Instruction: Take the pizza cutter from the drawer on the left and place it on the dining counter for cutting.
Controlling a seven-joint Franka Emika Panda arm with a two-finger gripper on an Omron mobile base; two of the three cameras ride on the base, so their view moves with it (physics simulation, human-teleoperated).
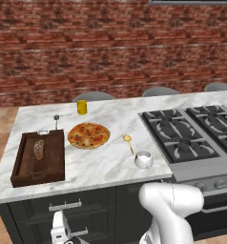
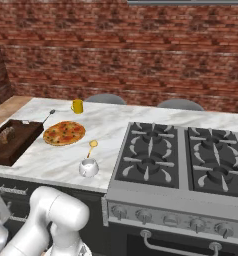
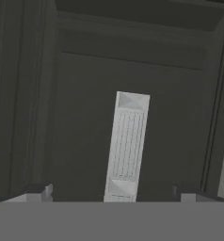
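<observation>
Marble, white with grey veins, is topping the dining counter [image 1: 110,162], and charcoal cabinets are sitting beneath it. On the slab a pizza [image 1: 88,135] is lying beside a brown wooden tray [image 1: 39,159], with a yellow cup [image 1: 82,106] behind it and a yellow-headed spatula [image 1: 128,142] and a white pot [image 1: 143,160] toward the black gas cooktop [image 1: 194,131]. Down at the cabinet front the gripper [image 3: 115,195] is facing the closed drawer [image 1: 63,209], its fingertips [image 3: 37,192] standing wide apart and gripping nothing, with the silver bar handle [image 3: 126,146] showing between them, just ahead. Whether the fingers are touching the handle I cannot tell. No view is looking into the shut drawer, so the pizza cutter's place cannot be told.
</observation>
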